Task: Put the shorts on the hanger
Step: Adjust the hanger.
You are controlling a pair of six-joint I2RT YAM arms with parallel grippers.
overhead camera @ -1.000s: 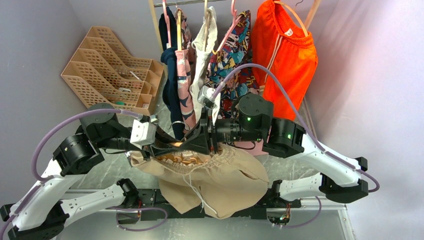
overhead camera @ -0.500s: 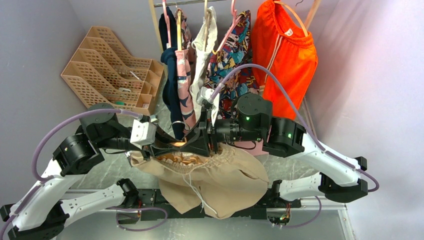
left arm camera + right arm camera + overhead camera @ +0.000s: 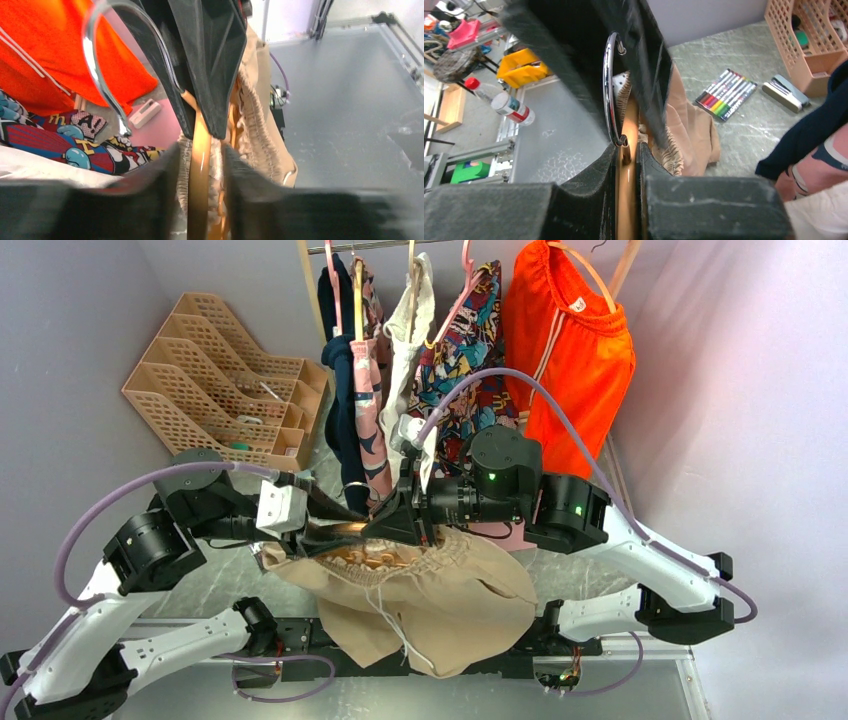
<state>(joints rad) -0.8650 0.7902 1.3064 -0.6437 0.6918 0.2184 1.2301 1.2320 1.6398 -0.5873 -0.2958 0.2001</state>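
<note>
Trays of tan lattice [image 3: 225, 380] stand at the far left of the table. Next comes the left gripper [image 3: 322, 528], reaching in from its side at mid-scene. Its wrist view shows its fingers [image 3: 150, 200] set either side of the hanger [image 3: 200, 170], with gathered waistband bunched in the narrow gaps. They are not pressing on it. The hanger sits between the two grippers, raised off the table, with its chrome hook [image 3: 100, 70] beside the opposite arm's black fingers. The shorts [image 3: 450, 590] hang from the hanger. Its wavy bar shows inside their open waistband, and the legs and white drawstring droop toward the arm bases. The right gripper [image 3: 398, 523] comes in from the right, and its wrist view shows both pads flush against the hanger's bar just below the hook, clamping it. Farther right, bright orange shorts [image 3: 570, 350] hang on the rail at the back.
</note>
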